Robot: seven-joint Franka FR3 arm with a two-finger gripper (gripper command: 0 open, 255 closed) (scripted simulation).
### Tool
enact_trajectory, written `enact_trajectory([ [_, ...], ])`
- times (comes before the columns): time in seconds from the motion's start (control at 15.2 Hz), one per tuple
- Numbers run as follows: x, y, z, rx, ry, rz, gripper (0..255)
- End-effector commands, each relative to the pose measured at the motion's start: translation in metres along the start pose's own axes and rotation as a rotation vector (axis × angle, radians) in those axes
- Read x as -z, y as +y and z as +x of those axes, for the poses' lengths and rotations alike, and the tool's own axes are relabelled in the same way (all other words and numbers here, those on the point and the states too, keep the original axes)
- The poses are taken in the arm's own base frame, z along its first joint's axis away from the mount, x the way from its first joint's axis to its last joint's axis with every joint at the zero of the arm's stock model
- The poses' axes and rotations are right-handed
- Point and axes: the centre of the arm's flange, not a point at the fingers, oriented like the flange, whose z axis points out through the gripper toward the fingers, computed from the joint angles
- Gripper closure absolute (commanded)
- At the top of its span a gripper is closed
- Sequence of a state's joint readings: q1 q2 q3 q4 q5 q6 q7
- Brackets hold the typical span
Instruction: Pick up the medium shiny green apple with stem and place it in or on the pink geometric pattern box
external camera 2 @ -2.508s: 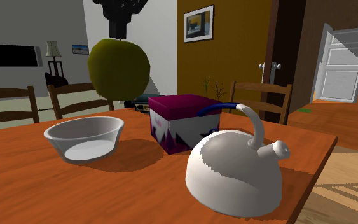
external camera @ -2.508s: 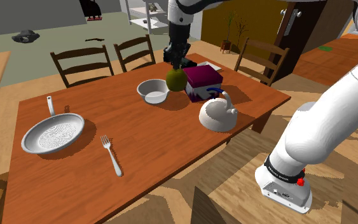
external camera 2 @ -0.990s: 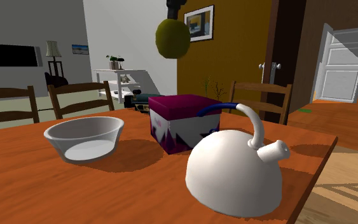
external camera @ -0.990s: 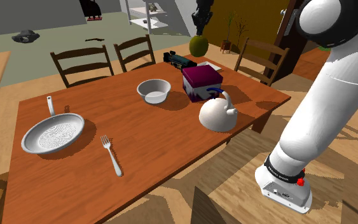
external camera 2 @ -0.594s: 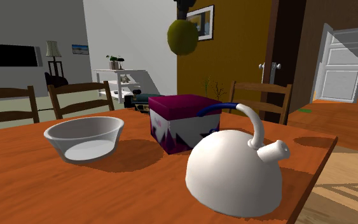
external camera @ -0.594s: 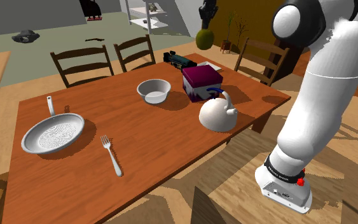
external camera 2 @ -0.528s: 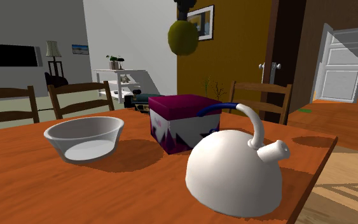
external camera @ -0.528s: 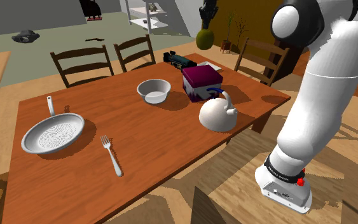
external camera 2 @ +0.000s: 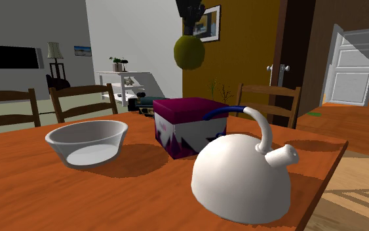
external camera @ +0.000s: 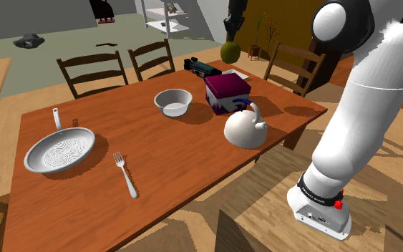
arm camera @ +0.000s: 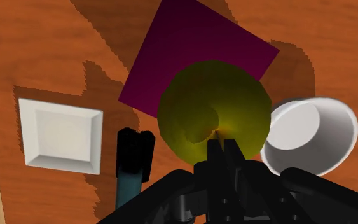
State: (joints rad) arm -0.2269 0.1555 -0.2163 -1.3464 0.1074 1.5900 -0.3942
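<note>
I hold the green apple (external camera: 229,51) in the air, well above the tabletop (external camera: 157,161) and over the dark pink box. The hand (external camera: 230,40) pinches it from above, near the stem, with the fingers drawn close together on its upper part. In the wrist view the apple (arm camera: 212,114) hangs straight below the hand (arm camera: 220,145). It covers the side of the dark pink box (arm camera: 190,51) lid nearest the white bowl (arm camera: 308,133). I judge the current step to be the carry to the box, with the release not yet due. To do it well, I first check the lateral alignment. The apple looks offset from the middle of the lid toward the bowl, so I move it toward the lid's centre before any descent. In the second exterior view the apple (external camera 2: 189,51) is high above the box (external camera 2: 188,118), so a release from here would let it bounce and roll off the flat lid. I descend vertically and slowly until the fruit is just above or touching the lid, and only then spread the fingers. I keep the path away from the white kettle (external camera: 245,127), whose handle rises just beside the box (external camera: 228,87) on the side toward the tabletop's near edge. After release I withdraw straight up so that I do not nudge the round fruit.
</note>
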Motion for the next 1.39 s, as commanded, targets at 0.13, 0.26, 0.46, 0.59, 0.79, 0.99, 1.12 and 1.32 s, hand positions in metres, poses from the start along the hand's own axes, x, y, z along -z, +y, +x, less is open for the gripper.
enact_trajectory([
  [0.13, -0.022, 0.001, -0.003, 0.000, 0.001, 0.000, 255],
  [0.26, -0.032, 0.001, -0.004, 0.000, 0.001, 0.000, 255],
  [0.46, -0.048, 0.002, -0.006, 0.000, 0.001, 0.000, 255],
  [0.59, -0.058, 0.002, -0.007, 0.000, 0.001, 0.000, 255],
  [0.79, -0.074, 0.003, -0.009, 0.000, 0.001, 0.000, 255],
  [0.99, -0.090, 0.003, -0.010, 0.000, 0.001, 0.000, 255],
  [1.12, -0.098, 0.003, -0.011, 0.000, 0.001, 0.000, 255],
  [1.32, -0.098, 0.003, -0.011, 0.000, 0.001, 0.000, 255],
])
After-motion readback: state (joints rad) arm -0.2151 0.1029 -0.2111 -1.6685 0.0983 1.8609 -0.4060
